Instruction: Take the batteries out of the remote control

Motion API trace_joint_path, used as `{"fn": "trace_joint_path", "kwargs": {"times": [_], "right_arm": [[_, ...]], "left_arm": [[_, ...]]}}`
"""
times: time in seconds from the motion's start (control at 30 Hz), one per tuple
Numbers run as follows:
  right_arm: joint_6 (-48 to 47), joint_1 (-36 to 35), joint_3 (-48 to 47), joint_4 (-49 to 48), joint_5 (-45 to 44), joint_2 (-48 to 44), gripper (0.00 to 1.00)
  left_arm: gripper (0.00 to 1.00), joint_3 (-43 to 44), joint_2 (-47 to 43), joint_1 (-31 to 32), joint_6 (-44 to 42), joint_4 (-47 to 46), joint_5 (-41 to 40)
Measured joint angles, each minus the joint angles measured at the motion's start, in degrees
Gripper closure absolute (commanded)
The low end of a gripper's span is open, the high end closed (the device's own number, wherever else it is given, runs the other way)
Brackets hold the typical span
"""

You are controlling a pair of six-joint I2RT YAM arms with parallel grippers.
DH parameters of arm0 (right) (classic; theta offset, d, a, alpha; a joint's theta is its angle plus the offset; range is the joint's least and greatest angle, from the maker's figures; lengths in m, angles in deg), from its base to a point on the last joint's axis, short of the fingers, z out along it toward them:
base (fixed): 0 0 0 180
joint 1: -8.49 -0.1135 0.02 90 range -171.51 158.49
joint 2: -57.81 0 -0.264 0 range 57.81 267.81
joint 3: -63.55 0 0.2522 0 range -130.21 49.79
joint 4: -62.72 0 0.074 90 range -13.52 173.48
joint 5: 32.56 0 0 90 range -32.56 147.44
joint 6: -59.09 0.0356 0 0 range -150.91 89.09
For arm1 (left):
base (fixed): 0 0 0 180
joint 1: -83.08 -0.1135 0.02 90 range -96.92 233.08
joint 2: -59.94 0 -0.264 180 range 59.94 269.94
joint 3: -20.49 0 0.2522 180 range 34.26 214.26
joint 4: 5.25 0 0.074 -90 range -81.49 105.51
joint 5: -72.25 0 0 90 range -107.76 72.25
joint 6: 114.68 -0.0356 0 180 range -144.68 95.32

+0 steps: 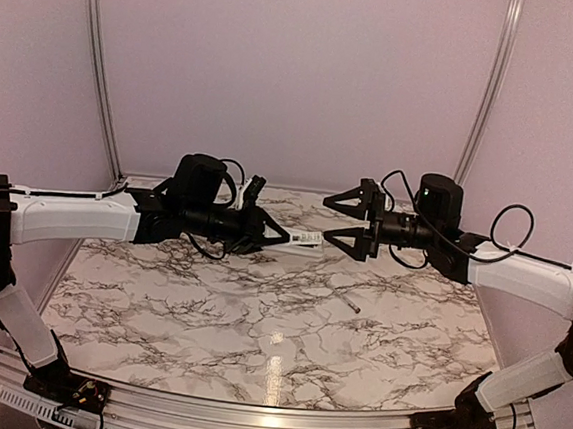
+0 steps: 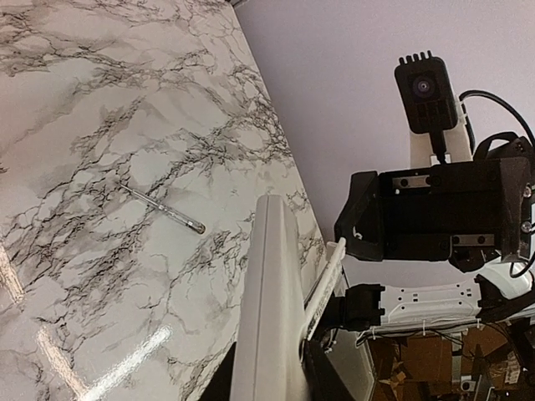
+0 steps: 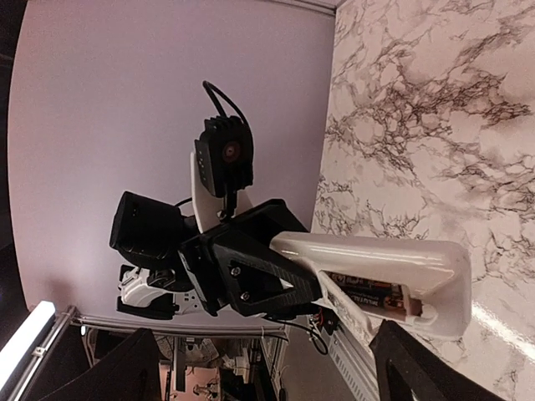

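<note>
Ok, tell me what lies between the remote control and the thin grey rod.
Nothing but bare marble tabletop between the remote control and the grey rod; the left wrist view shows it.

No writing can be read anywhere; the batteries point(image 3: 368, 294) seated in the remote control point(image 3: 376, 259) carry pale print too blurred to make out

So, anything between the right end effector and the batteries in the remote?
Mostly clear. The batteries sit exposed in the remote control recess, with the open right end effector just off its free end. A thin white strip slants across part of the recess.
</note>
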Motion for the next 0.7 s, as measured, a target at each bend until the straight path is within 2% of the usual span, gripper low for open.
{"fn": "trace_joint_path", "kwargs": {"times": [0.27,0.47,0.7], "right_arm": [[0.7,-2.7,0.0,-3.3,4.8,0.0,0.12],[0.7,-3.2,0.0,-3.3,6.2,1.2,0.13],[-0.6,-3.2,-1.0,-1.3,6.4,2.6,0.12]], "left_arm": [[1.00,-1.0,0.0,-0.1,-0.3,2.4,-2.9],[1.00,-1.0,0.0,-0.1,-0.3,2.1,-3.7],[1.00,-1.0,0.0,-1.6,-0.9,6.4,-8.4]]}}
